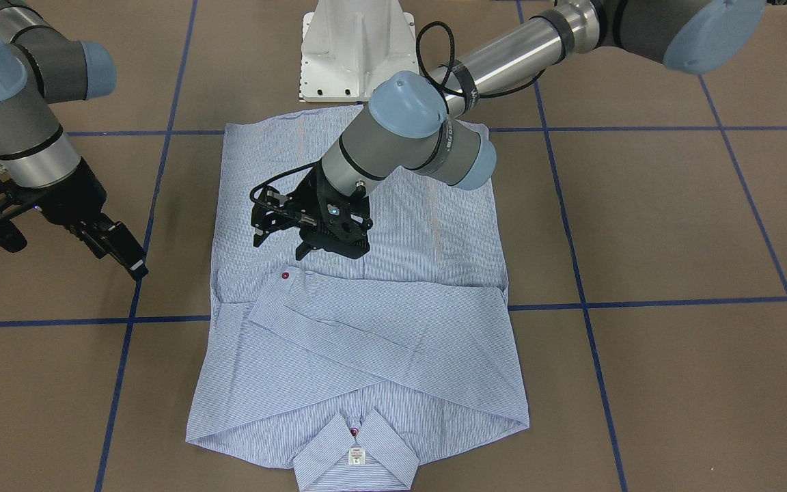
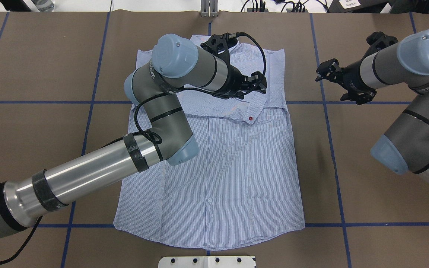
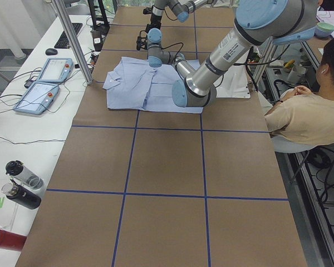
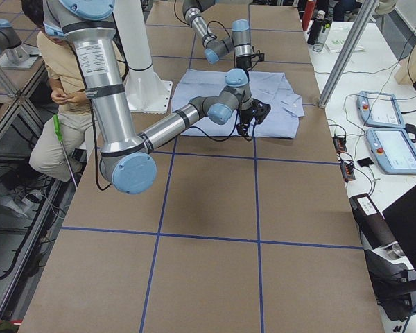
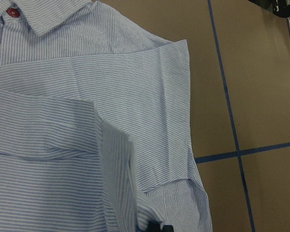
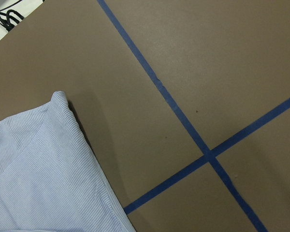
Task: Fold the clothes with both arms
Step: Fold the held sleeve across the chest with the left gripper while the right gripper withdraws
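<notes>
The light blue striped shirt (image 2: pixel 233 160) lies flat on the brown table, collar (image 1: pixel 356 451) at the far edge from the robot, white neck label up. Both sleeves are folded across the chest, and one cuff with a dark red button (image 1: pixel 285 275) lies on top. My left gripper (image 2: pixel 261 83) hovers well above the shirt beside that cuff, jaws open and empty. It also shows in the front-facing view (image 1: pixel 281 244). My right gripper (image 2: pixel 329 86) is open and empty over bare table, to the right of the shirt's shoulder edge (image 6: pixel 53 159).
The white pedestal base (image 1: pixel 356 55) stands at the shirt's hem end. Blue tape lines (image 2: pixel 367 224) grid the brown table. A seated person (image 3: pixel 306 117) is beside the table. Two tablets (image 3: pixel 44 83), a metal pole (image 3: pixel 72 39) and bottles (image 3: pixel 22 183) are along its far side.
</notes>
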### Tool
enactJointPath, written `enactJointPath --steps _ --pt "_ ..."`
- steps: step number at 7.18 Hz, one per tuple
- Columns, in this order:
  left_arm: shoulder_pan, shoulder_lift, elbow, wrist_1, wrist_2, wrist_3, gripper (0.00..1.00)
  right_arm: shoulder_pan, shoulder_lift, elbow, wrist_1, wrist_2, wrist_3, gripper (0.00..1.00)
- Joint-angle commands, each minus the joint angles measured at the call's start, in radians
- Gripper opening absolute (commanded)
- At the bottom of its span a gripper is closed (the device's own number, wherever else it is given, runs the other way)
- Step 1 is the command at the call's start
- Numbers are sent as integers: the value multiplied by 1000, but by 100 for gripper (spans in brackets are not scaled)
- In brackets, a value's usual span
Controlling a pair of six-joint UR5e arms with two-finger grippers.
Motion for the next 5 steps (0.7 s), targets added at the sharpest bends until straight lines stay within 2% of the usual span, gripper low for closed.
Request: enactJointPath --steps 1,3,4,5 --pt "-9 46 -64 37 -58 -3 72 -78 10 17 6 -28 110 100" --pt "-23 291 -370 132 -66 9 72 -190 9 93 2 -111 217 100" --pt "-38 383 -484 137 -70 11 72 -244 4 119 2 -142 311 100" --pt "-56 442 -531 137 -72 11 72 -328 -16 167 -6 -206 372 100"
